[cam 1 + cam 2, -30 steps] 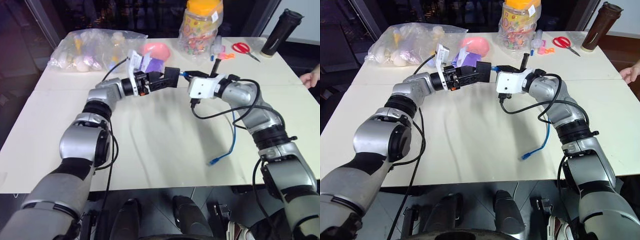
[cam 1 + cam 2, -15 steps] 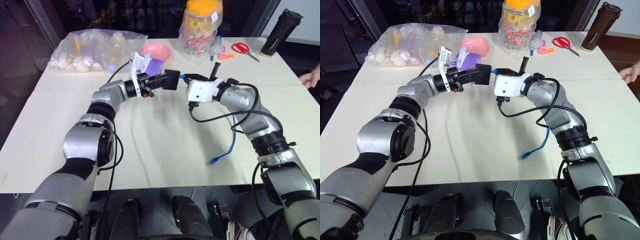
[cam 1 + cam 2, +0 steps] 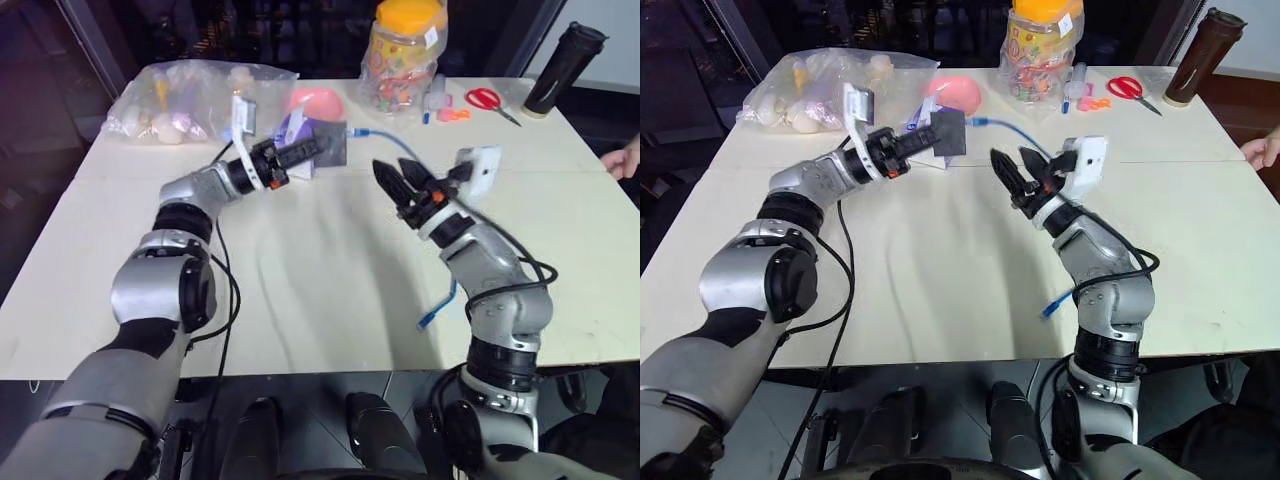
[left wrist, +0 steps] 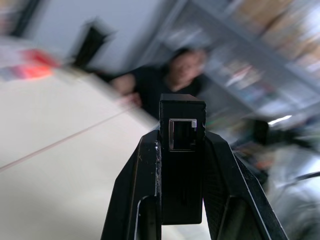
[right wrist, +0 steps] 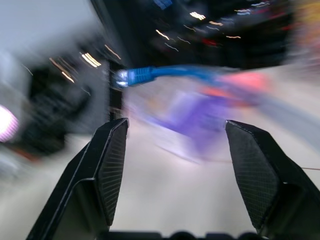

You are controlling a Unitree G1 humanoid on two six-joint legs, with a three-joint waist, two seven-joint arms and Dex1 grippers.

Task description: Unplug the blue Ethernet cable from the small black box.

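While the counter (image 3: 300, 300) carried a clutter of bags and jars along its far edge, what mattered sat above its middle: the box (image 3: 327, 146) and the cable (image 3: 400, 150) were still joined. The left end effector (image 3: 300, 152) was clamped on the box, holding it off the counter near the far side, one port empty and facing along the fingers in the left wrist view. The cable's near plug (image 3: 360, 131) sat in the box, on the right arm's side, with no clear gap between them. From there the cable arched toward the right end effector (image 3: 405, 181), passed behind that arm, and its other plug (image 3: 427, 321) lay on the counter near the front edge. The right end effector stood spread wide with nothing between its fingers; the plug in the box lay ahead of it and toward the left arm, the cable's long axis running roughly crosswise to those fingers. By my reading, the unplugging was still to be done.
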